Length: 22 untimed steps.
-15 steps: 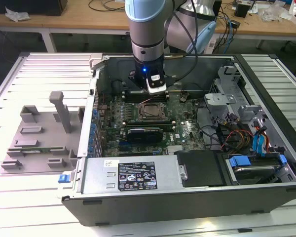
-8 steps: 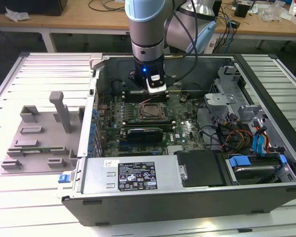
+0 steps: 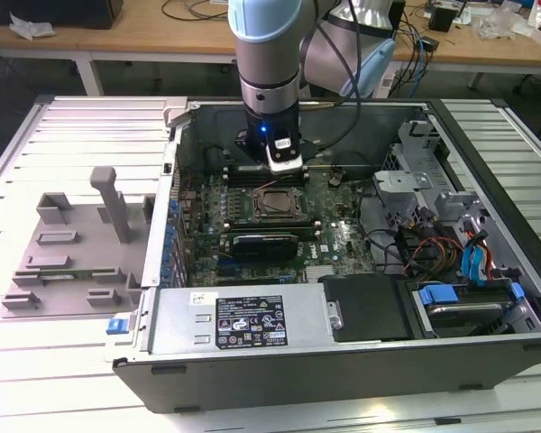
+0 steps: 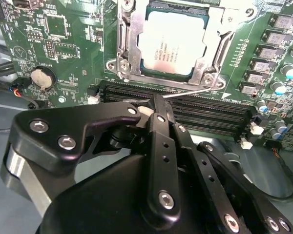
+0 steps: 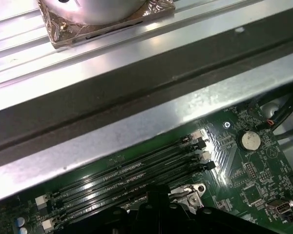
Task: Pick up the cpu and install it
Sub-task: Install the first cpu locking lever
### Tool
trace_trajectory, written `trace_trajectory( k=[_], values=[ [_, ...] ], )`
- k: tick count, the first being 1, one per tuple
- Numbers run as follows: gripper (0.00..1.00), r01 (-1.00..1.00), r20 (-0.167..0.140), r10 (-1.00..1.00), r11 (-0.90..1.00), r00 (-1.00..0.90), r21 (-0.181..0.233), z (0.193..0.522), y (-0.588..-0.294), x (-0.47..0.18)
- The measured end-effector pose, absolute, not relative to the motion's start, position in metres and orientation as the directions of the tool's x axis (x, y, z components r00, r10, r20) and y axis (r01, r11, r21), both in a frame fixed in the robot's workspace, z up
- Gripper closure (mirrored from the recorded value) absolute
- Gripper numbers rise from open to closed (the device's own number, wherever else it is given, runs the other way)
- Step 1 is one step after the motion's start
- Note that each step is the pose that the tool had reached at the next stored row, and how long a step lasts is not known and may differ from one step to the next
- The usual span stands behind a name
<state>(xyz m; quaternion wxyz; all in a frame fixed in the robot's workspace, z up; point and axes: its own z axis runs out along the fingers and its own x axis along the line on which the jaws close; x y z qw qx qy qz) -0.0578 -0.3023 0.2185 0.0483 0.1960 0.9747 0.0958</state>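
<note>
The black pincer looks closed on nothing, poised over the black memory slots just beside the silver metal socket frame. The silvery-grey square cpu already lies in that frame, so placing seems done; securing it would need care around the thin lever wire. The grey arm points straight down into the open dark computer case.

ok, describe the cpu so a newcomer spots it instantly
Inside the open computer case, find the green motherboard. At its middle sits a metal socket frame beside black memory slots. The cpu is the flat silvery square inside that frame.
</note>
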Motion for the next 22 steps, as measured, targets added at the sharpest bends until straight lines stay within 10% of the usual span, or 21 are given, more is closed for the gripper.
trace_trajectory(
  k=[22],
  values=[
    [0.89,0.507,-0.077,0.525,0.844,-0.848,0.175,0.2091,-0.2946,-0.0578]
  ],
)
